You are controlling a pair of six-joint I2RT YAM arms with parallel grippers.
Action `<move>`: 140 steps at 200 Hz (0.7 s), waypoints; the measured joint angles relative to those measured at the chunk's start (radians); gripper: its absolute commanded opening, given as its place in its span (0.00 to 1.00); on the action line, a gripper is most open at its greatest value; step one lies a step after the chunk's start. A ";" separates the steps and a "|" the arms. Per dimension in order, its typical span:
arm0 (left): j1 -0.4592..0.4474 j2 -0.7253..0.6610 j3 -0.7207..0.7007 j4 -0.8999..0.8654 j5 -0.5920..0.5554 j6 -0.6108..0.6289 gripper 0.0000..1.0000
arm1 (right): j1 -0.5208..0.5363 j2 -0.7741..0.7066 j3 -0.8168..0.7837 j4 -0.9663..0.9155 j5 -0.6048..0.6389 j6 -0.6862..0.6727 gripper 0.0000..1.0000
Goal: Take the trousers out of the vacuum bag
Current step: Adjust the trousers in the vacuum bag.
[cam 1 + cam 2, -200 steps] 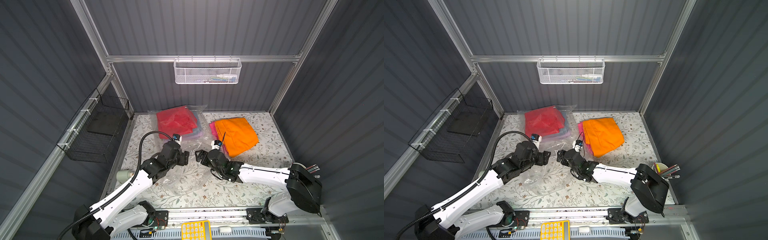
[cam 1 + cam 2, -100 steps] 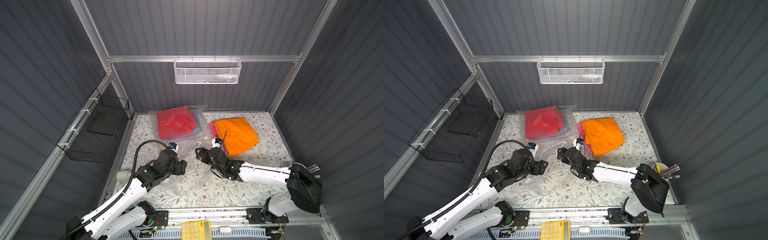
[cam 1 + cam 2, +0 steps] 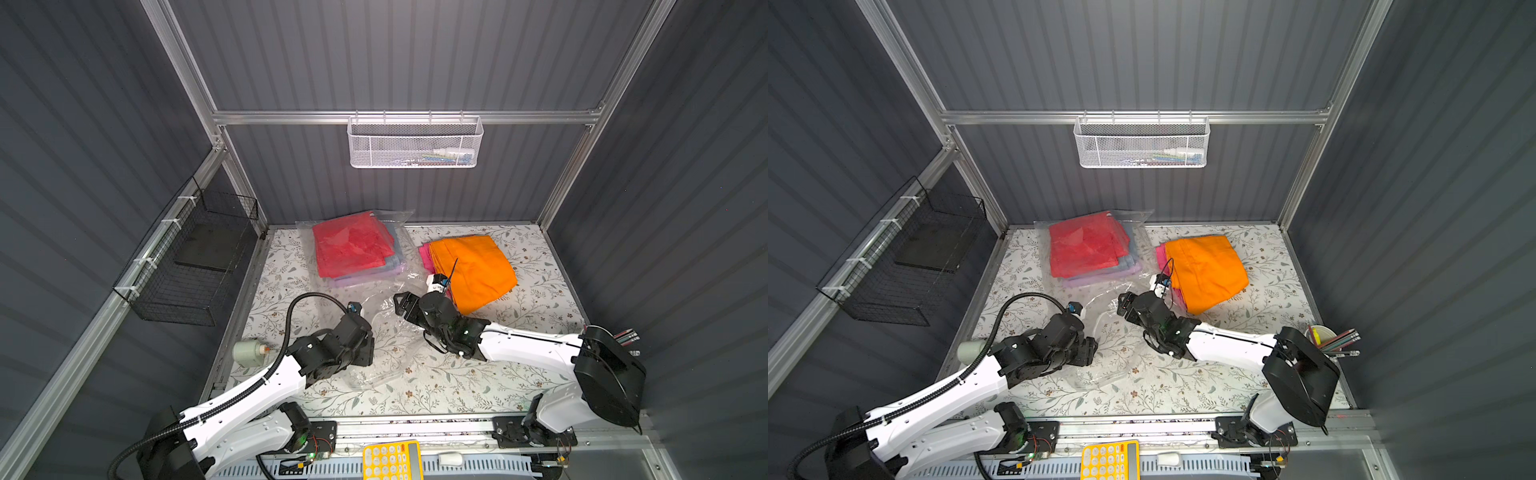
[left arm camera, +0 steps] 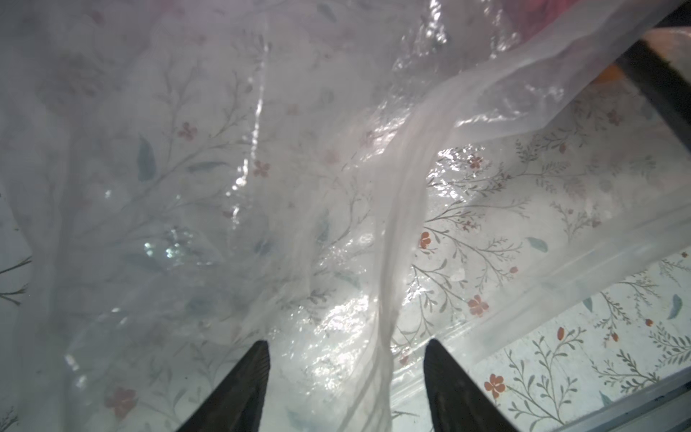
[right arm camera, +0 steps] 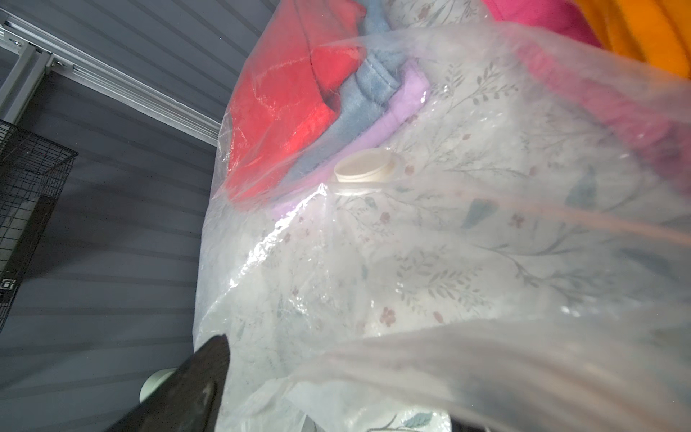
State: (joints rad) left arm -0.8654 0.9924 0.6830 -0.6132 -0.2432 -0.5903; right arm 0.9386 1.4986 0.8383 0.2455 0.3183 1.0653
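Nearest the front edge, the left gripper (image 4: 346, 346) sits low over the floral table cover (image 3: 478, 382), at the mouth end of the vacuum bag (image 3: 390, 357). Its fingers (image 4: 254, 370) are spread, with a rumpled fold of the clear plastic running between them and not yet pinched. A little further in, the right gripper (image 3: 402, 304) is up against the raised plastic. In the right wrist view only one finger (image 5: 203, 385) shows, set well to one side, and the film hides the other, so the jaws read as wide apart. Whether they hold any film I cannot tell. Beyond them the white valve cap (image 5: 364, 170) sits on the bag's face.

At the far end the red trousers (image 3: 349, 245), light blue trousers (image 5: 368, 93) and lilac trousers (image 5: 405, 93) are stacked inside the bag. Beside the bag, on the cover, the orange trousers (image 3: 473, 270) lie on top of the hot pink trousers (image 3: 424, 253), both fully out. So two of the five are done and three are left, by my reading.

Compared with a second ago, the left arm has drawn back toward the front edge, and loose plastic now lies further forward. The right arm and both stacks sit about where they were
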 measured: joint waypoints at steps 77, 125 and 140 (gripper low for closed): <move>0.000 0.084 -0.009 0.039 -0.039 -0.031 0.09 | -0.005 -0.026 0.000 0.001 -0.005 0.001 0.87; -0.002 0.096 0.007 0.052 -0.080 -0.031 0.00 | -0.005 -0.066 -0.018 0.003 -0.010 0.001 0.87; -0.002 0.095 0.014 0.050 -0.096 -0.031 0.00 | -0.005 -0.078 -0.030 0.005 -0.019 0.001 0.87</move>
State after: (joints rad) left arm -0.8673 1.0878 0.6975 -0.5636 -0.3389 -0.6212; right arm 0.9337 1.4204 0.8085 0.2504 0.2996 1.0660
